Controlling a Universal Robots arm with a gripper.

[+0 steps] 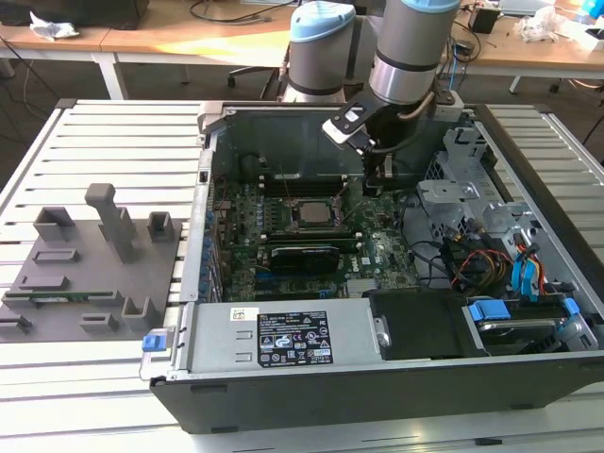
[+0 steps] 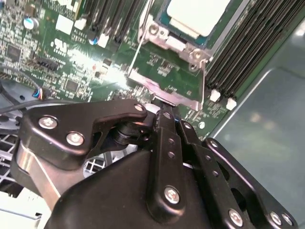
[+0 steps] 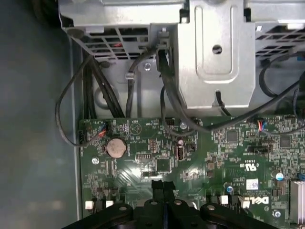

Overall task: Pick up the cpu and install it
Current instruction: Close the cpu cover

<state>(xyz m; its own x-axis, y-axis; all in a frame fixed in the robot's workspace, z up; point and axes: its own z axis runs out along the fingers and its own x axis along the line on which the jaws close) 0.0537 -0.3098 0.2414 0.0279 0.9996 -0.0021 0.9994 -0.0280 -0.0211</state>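
On the exterior view's left, a grey fixture plate (image 1: pixel 85 274) lies on the slatted counter (image 1: pixel 113 123), its outer edge cut off. The open computer case (image 1: pixel 330 401) follows. The white label (image 1: pixel 293 340) on its power supply carries print too small to read. The cpu (image 1: pixel 311 213) sits in the socket frame (image 2: pixel 167 93) on the motherboard (image 3: pixel 143 157), cropped in the second wrist view. Just to the exterior view's right of the socket hangs the pincer (image 1: pixel 376 184), fingers (image 2: pixel 167 138) pressed together with nothing visible between them. Tip contact cannot be determined.
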